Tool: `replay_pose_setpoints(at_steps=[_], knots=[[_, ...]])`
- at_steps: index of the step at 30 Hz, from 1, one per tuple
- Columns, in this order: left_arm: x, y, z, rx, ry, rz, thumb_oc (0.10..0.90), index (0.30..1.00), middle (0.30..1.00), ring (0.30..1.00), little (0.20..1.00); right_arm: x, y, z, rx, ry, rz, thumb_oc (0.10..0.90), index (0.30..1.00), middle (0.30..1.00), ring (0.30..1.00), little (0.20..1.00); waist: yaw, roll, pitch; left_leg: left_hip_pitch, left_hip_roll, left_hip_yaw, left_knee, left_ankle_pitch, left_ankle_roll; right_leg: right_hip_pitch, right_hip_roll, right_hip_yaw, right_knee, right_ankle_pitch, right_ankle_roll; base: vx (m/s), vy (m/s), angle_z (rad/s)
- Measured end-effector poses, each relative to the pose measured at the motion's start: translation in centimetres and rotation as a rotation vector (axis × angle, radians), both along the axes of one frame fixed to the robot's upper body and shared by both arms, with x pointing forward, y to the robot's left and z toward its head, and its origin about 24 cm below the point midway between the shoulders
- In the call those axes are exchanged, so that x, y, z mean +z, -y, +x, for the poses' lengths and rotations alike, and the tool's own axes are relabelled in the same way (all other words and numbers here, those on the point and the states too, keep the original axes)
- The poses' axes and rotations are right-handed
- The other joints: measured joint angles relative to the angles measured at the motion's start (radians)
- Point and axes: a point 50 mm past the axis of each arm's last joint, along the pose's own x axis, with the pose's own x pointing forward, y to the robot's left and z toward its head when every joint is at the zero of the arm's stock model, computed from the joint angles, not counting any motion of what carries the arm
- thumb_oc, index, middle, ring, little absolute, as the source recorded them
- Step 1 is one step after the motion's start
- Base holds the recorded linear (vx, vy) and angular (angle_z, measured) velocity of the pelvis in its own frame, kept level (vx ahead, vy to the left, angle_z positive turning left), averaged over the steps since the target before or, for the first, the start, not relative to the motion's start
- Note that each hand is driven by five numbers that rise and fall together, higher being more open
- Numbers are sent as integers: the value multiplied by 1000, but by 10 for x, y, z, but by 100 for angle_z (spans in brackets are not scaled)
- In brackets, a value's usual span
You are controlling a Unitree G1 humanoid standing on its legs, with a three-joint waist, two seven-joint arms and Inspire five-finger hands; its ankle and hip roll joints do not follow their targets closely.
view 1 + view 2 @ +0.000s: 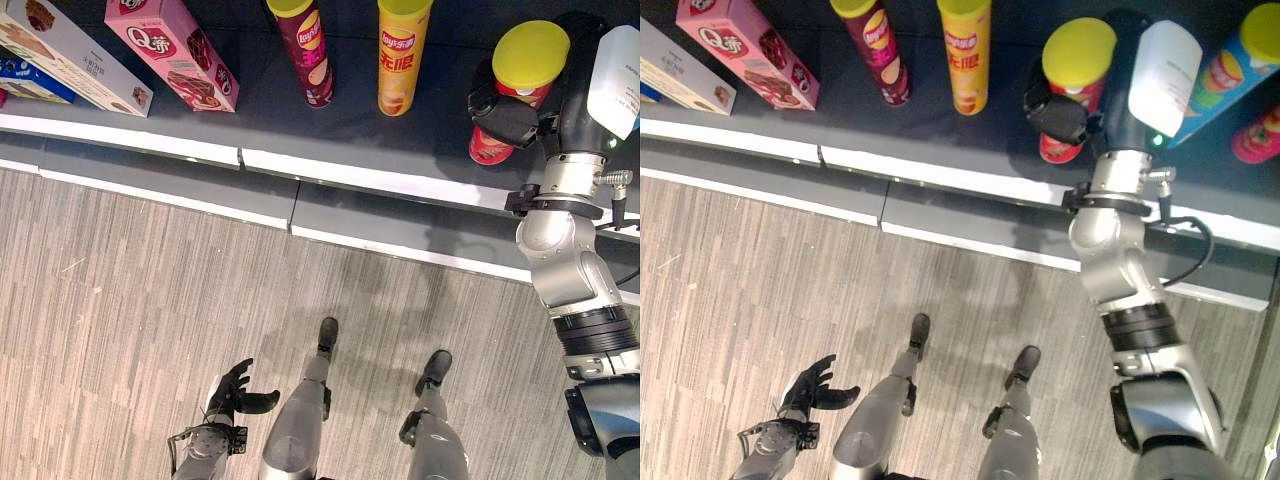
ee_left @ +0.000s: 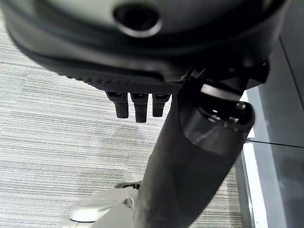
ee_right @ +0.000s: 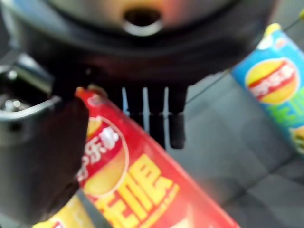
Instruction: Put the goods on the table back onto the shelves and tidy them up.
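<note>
The right robot hand (image 1: pixel 1065 112) is up at the dark shelf (image 1: pixel 250 125) with its fingers and thumb wrapped round a red chip can (image 1: pixel 522 70) with a yellow lid, and the can is held above the shelf. Along the same shelf stand a yellow chip can (image 1: pixel 398 55), a dark red chip can (image 1: pixel 305 50) and a pink box (image 1: pixel 170 50), and a blue chip can (image 1: pixel 1240 60) stands on the other side of the robot hand. The left robot hand (image 1: pixel 235 392) hangs low over the grey floor (image 1: pixel 130 290) with loose fingers, holding nothing.
</note>
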Motion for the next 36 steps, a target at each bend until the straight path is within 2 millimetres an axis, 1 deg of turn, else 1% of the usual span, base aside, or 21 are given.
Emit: replay_pose_setpoints(at_steps=[5,8,12,15,16,19,23,24,34,36], knots=[[0,0,0,7,3,6,800,900,900,900,900,6,0,-1,-14,39,13,400,300,300,300,300,1,0,0,-3,1,-4,0,0,-1,-1,1,-3,0,0,0,2,0,1],[1,0,1,5,5,6,800,900,900,900,900,19,-1,-2,-21,98,22,400,300,300,300,300,2,-1,0,-28,0,-17,0,4,-4,-17,1,-15,0,0,0,22,-1,9],[3,1,3,3,20,6,800,900,900,900,900,25,5,-4,-52,121,17,400,300,300,300,300,14,-1,0,-32,-3,-21,0,4,-4,-19,-1,-18,0,0,0,16,-11,4],[7,-1,6,-14,42,12,800,900,900,900,900,33,15,4,-97,128,75,400,300,300,300,300,13,-1,0,-44,-3,-21,0,8,-4,-31,-1,-18,0,-1,1,0,0,0],[8,-1,7,-17,46,12,800,900,900,900,900,34,18,3,-110,139,89,400,300,300,300,300,13,0,1,-50,-4,-22,0,9,-3,-36,-1,-18,0,0,1,0,0,0],[7,0,6,-14,41,4,800,900,900,900,900,34,19,2,-117,153,98,400,300,300,300,300,11,2,2,-51,-7,-22,0,9,-3,-38,-4,-17,0,0,1,0,0,0],[9,3,8,-16,59,-6,800,900,900,900,900,35,22,0,-122,190,146,400,300,300,300,300,12,28,14,-55,-11,-23,0,9,-3,-41,-8,-19,0,0,1,0,0,0],[9,3,8,-15,61,-6,800,900,900,900,900,35,22,1,-116,191,163,400,300,300,300,300,12,31,14,-59,-12,-22,0,9,-3,-45,-9,-18,0,0,1,0,0,0],[12,4,11,-19,75,-9,800,900,900,900,900,32,22,1,-105,192,201,400,300,300,300,300,12,32,14,-78,-15,-21,0,10,-3,-65,-12,-17,0,1,2,0,0,0],[12,4,10,-19,75,-8,800,900,900,900,900,28,18,3,-90,193,239,400,300,300,300,300,11,32,14,-78,-15,-22,0,10,-3,-65,-12,-18,0,1,2,0,0,0]])
